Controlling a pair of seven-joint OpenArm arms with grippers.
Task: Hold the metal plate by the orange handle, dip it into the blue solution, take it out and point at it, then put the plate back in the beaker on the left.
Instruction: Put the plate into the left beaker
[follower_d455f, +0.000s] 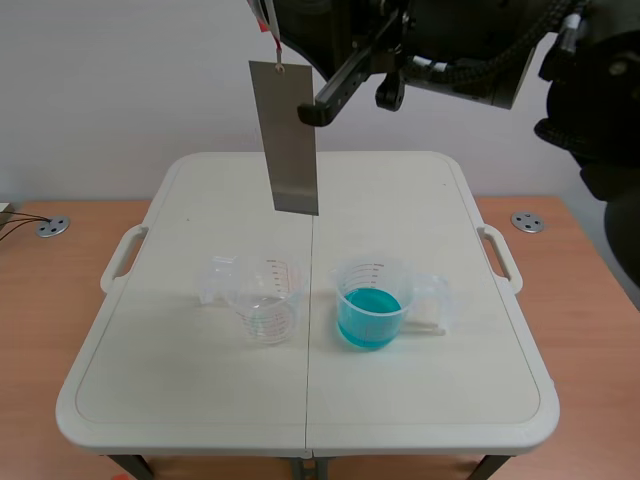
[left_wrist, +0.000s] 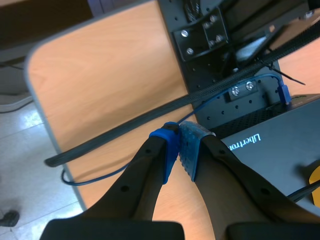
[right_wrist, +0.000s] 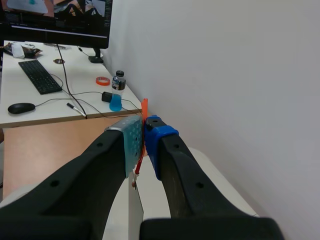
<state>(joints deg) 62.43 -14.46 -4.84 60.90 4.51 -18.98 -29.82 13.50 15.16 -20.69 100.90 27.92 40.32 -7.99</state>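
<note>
From here I see a white folding table (follower_d455f: 420, 420) with a seam (follower_d455f: 308, 390) running from its near edge to its far edge, a left handle (follower_d455f: 122, 258) and a right handle (follower_d455f: 502, 258) on its side edges. Two clear beakers stand upright near the middle, either side of the seam: the left beaker (follower_d455f: 262, 300) holds clear liquid, the right beaker (follower_d455f: 375, 303) holds blue solution (follower_d455f: 368, 318)

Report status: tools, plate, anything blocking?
Right tool shut on orange handle; plate hanging high over table. Left tool shut, empty. Nothing between plate and blue beaker.
</note>
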